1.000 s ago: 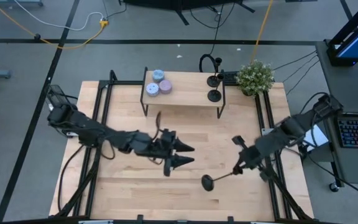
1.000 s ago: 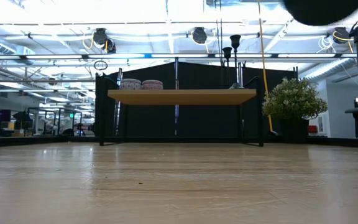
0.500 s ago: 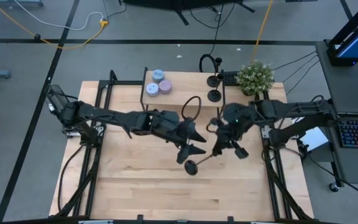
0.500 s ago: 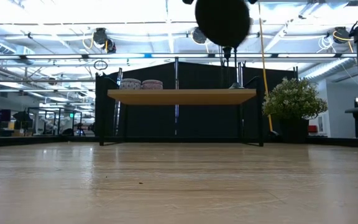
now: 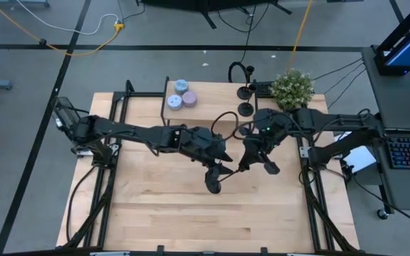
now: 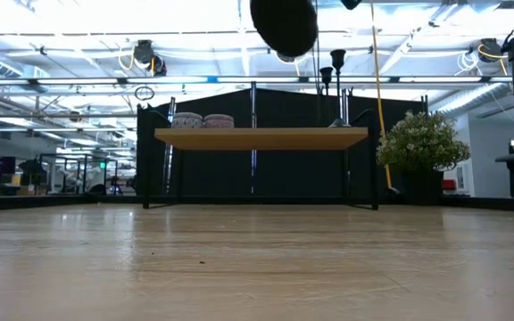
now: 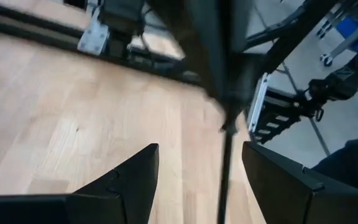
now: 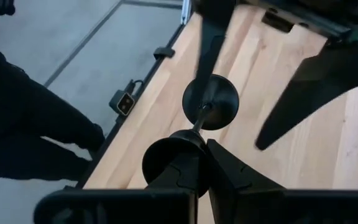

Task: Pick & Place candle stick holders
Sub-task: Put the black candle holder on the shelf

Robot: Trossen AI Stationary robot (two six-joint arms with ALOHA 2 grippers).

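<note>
One black candle stick holder is in the air over the table's middle, its round base (image 5: 214, 186) toward the near left; the base also shows in the low view (image 6: 284, 22). My right gripper (image 5: 248, 164) is shut on its other end. My left gripper (image 5: 221, 163) is open, and its fingers stand on either side of the thin stem (image 7: 225, 169) without touching it. Two more black holders (image 5: 245, 92) (image 5: 245, 109) stand upright on their bases at the right end of the small wooden shelf (image 5: 212, 108). My right gripper pinches the holder's cup end (image 8: 169, 154) between its two fingers, opposite the base. The fingers come from the table's right, slanting down, along the stem. The holder is lifted clear of the table and tilted, stem (image 8: 202, 117) and base (image 8: 211, 101) pointing away from the gripper.
Three small round candles (image 5: 181, 95) sit at the shelf's left end. A potted plant (image 5: 292, 87) stands at the table's far right corner. Black frame rails run along the table's left and right sides. Bare wood lies near the front edge.
My right gripper has carried the holder from the table's near right toward the middle and a little farther back, clear of the table. My left gripper has gone toward the right, still open, and the holder's stem now lies between its fingers.
</note>
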